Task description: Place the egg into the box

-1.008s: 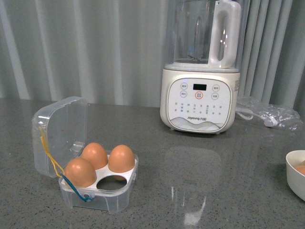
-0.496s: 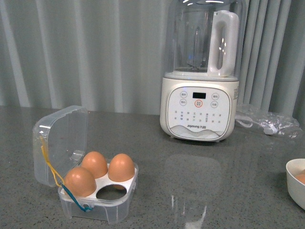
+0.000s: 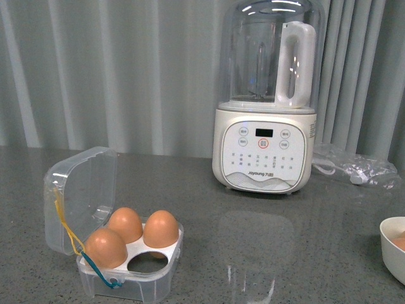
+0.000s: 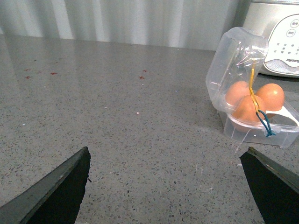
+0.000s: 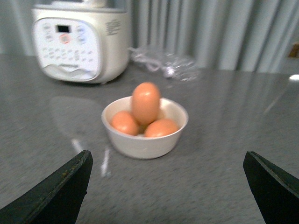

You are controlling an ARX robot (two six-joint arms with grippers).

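Orange-brown, long axis upright in the white bowl [image 5: 140, 145], the egg [image 5: 145, 102] stands at twelve o'clock ahead of the right claw [image 5: 166, 154], its jaws spread apart.

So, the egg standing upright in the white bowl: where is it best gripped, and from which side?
Probably around its upper half, coming from above. The upright egg stands on end and rises over the rim of the white bowl, so its top is free; two other eggs crowd its lower part, and the bowl wall blocks a sideways approach.
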